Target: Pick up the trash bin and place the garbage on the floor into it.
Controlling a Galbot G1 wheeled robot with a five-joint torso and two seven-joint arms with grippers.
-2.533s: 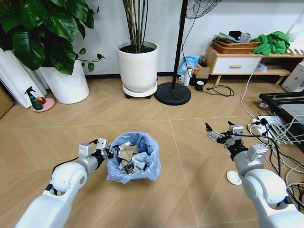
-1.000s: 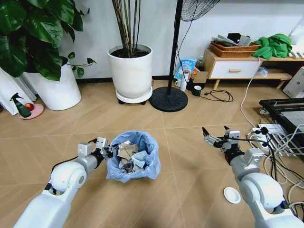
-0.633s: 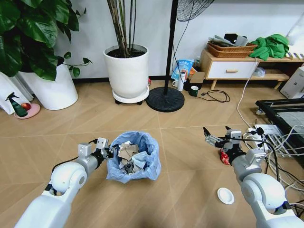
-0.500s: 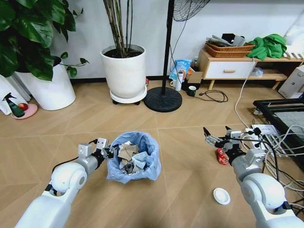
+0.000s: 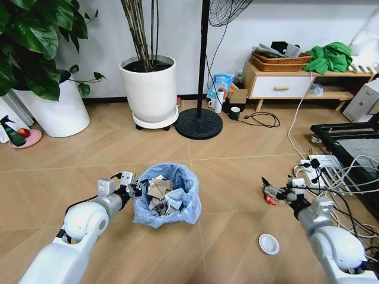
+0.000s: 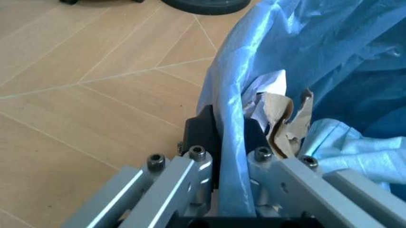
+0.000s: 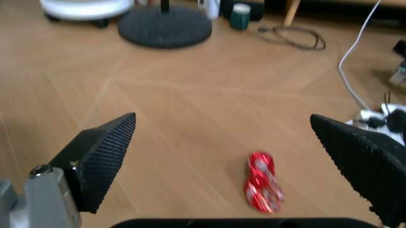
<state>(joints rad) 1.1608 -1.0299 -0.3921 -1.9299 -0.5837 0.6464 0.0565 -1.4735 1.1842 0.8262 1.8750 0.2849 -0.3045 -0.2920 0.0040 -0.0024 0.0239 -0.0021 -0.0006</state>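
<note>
The trash bin (image 5: 183, 208), lined with a crinkly light-blue bag and full of paper and cardboard scraps, stands on the floor (image 5: 225, 171) just ahead. My left gripper (image 5: 132, 189) is shut on its near-left rim. In the left wrist view the fingers (image 6: 201, 133) pinch the bag and rim of the trash bin (image 6: 304, 57). My right gripper (image 5: 277, 189) hangs open over the floor, well above a red crushed wrapper (image 5: 270, 199). In the right wrist view the red wrapper (image 7: 261, 183) lies between the spread fingers of the gripper (image 7: 222, 121). A white disc (image 5: 269, 244) lies nearer me.
A power strip and tangled cables (image 5: 323, 171) lie right of the wrapper beside a black frame (image 5: 349, 133). A fan's round base (image 5: 198, 123), two white plant pots (image 5: 150, 89) (image 5: 56, 112), a wooden cabinet (image 5: 284, 86) and a spray bottle (image 5: 10, 131) line the back.
The whole view has shifted, so the camera has turned to the right. My right gripper has dropped lower toward the floor over the red wrapper. The left gripper still holds the bin.
</note>
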